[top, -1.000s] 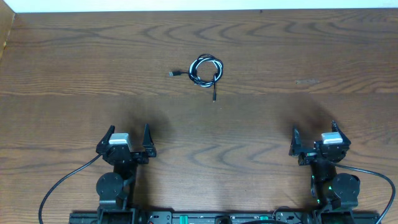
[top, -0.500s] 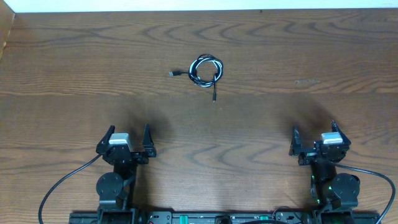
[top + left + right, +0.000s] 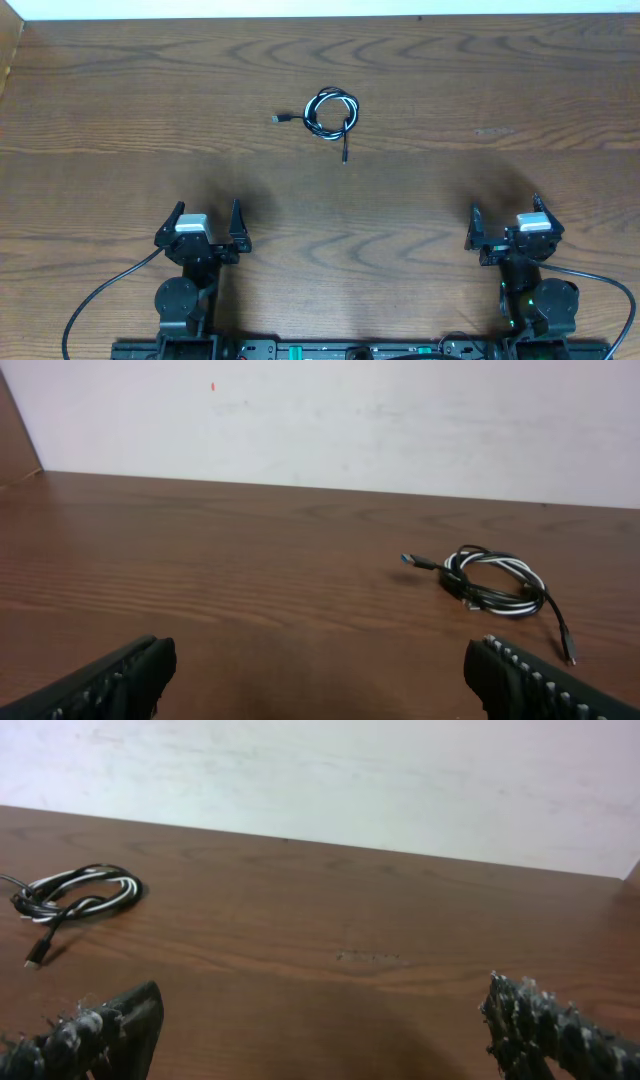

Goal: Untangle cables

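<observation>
The cables (image 3: 330,113), one black and one white, lie coiled together in a small loop on the wooden table (image 3: 450,90), far middle. One black plug end sticks out left, another trails toward the front. The coil also shows in the left wrist view (image 3: 495,585) and in the right wrist view (image 3: 75,895). My left gripper (image 3: 207,218) is open and empty near the front left, well short of the cables. My right gripper (image 3: 503,215) is open and empty near the front right, also far from them.
A pale wall (image 3: 400,420) runs along the table's far edge. A raised wooden side edge (image 3: 10,50) stands at the far left. Thick black arm wires (image 3: 100,295) loop beside both arm bases at the front edge.
</observation>
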Controlling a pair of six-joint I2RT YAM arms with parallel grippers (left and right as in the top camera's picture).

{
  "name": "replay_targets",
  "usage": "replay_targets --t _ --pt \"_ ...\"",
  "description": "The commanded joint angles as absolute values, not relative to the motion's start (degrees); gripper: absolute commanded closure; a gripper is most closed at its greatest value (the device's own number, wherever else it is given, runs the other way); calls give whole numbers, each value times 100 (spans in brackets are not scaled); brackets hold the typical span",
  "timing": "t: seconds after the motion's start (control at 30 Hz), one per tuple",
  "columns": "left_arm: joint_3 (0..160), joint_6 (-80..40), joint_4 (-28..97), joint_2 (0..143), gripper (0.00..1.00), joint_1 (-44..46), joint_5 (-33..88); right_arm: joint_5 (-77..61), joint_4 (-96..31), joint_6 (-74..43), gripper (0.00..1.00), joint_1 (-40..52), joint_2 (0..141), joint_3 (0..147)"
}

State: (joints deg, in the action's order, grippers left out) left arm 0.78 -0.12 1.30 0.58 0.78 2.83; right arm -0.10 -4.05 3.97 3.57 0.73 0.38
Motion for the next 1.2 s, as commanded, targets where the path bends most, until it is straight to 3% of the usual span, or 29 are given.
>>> replay_targets --t 0.0,1.17 --pt "23 38 405 38 2 56 167 -16 -434 327 1 379 82 32" --pt "51 -3 368 108 2 56 451 -725 -384 320 1 379 82 34"
